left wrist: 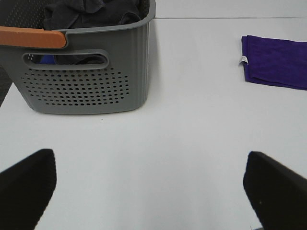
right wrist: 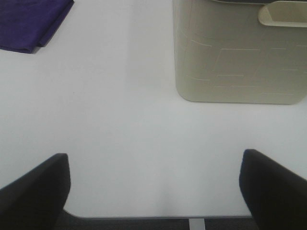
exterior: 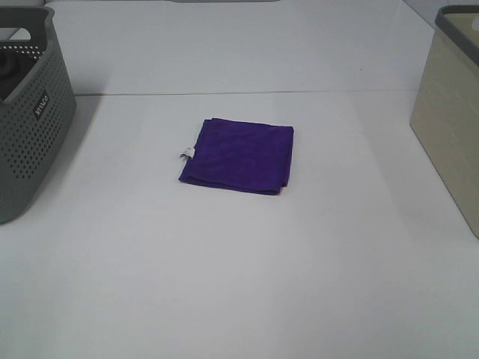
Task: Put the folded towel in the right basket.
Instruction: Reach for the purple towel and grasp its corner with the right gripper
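A folded purple towel [exterior: 237,155] with a small white tag lies flat in the middle of the white table. It also shows in the left wrist view [left wrist: 276,61] and the right wrist view [right wrist: 31,24]. The right basket [exterior: 451,112] is beige and stands at the table's right edge; the right wrist view shows its side wall [right wrist: 237,57]. My left gripper [left wrist: 151,189] is open and empty, near the table's front left. My right gripper [right wrist: 153,189] is open and empty, near the front right edge. Neither arm shows in the exterior high view.
A grey perforated basket [exterior: 30,112] stands at the left edge, with dark clothes [left wrist: 91,12] in it and an orange handle [left wrist: 31,37]. The table's front edge [right wrist: 158,218] shows below the right gripper.
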### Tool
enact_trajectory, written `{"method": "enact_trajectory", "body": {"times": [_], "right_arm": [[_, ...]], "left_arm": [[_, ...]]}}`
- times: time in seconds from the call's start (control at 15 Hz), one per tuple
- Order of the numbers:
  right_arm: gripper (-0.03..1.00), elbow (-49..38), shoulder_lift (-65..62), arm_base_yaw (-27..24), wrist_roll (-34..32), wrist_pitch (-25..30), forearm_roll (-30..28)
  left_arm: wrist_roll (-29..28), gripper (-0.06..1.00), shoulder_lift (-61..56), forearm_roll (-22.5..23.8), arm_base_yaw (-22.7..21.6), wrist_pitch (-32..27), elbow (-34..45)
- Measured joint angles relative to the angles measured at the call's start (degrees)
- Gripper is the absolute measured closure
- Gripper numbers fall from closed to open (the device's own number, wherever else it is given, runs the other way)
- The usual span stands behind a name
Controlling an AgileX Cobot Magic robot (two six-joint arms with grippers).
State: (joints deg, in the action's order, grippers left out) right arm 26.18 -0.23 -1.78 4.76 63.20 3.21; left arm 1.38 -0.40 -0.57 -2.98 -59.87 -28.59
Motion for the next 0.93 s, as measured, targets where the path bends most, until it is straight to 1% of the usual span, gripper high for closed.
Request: {"method": "enact_trajectory", "body": {"times": [0.13, 0.2, 0.33, 0.4, 0.53, 0.67, 0.73, 0.8, 0.93], "right_arm": [[0.05, 0.1, 0.6, 0.0, 0.0, 0.0, 0.5], [0.05, 1.4, 3.7, 0.0, 0.1, -0.5, 1.3], [0.05, 8.4, 15.8, 0.0, 0.1, -3.2, 4.0], [0.05, 10.4, 18.9, 0.0, 0.1, -3.2, 4.6], [0.05, 20.8, 32.9, 0.0, 0.1, -3.0, 7.4], [0.05, 28.5, 42.9, 0.0, 0.1, -2.3, 9.4], [0.05, 32.7, 48.9, 0.0, 0.5, -2.2, 11.9], [0.05, 34.9, 52.9, 0.0, 1.4, -2.7, 14.8], [0.05, 38.4, 61.9, 0.0, 4.8, -5.0, 22.5]], "left_arm": [[0.0, -0.05, 0.0, 0.0, 0.0, 0.0, 0.0], [0.0, -0.05, 0.0, 0.0, 0.0, 0.0, 0.0], [0.0, -0.05, 0.0, 0.0, 0.0, 0.0, 0.0], [0.0, -0.05, 0.0, 0.0, 0.0, 0.0, 0.0], [0.0, -0.05, 0.0, 0.0, 0.0, 0.0, 0.0], [0.0, -0.05, 0.0, 0.0, 0.0, 0.0, 0.0], [0.0, -0.05, 0.0, 0.0, 0.0, 0.0, 0.0], [0.0, -0.05, 0.0, 0.0, 0.0, 0.0, 0.0], [0.0, -0.05, 0.0, 0.0, 0.0, 0.0, 0.0]]}}
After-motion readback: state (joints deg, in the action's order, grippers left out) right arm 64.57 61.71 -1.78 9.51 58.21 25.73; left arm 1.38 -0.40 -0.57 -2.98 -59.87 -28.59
